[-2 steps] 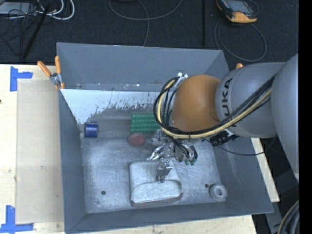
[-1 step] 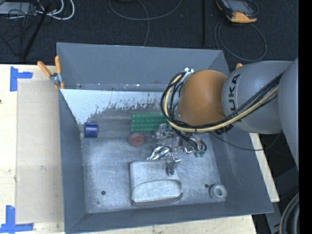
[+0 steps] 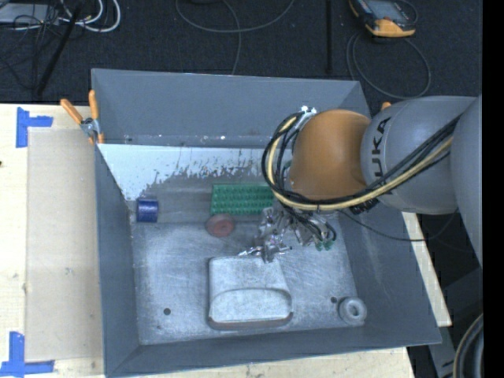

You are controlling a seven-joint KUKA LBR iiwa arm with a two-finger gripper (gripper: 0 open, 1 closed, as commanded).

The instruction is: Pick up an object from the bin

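My gripper [image 3: 269, 246] hangs low in the middle of the bin, under the orange wrist cover. It is just past the back right corner of a pale grey rounded tray [image 3: 246, 294] that lies flat on the bin floor. A dull red disc [image 3: 220, 226] lies a little to the gripper's left. Behind it, a green ribbed block [image 3: 239, 199] rests near the back wall, partly hidden by the arm. I see nothing held in the gripper.
A small dark blue cylinder sits at the back left. A small grey ring [image 3: 351, 310] sits in the front right corner. The arm covers the right back part of the bin.
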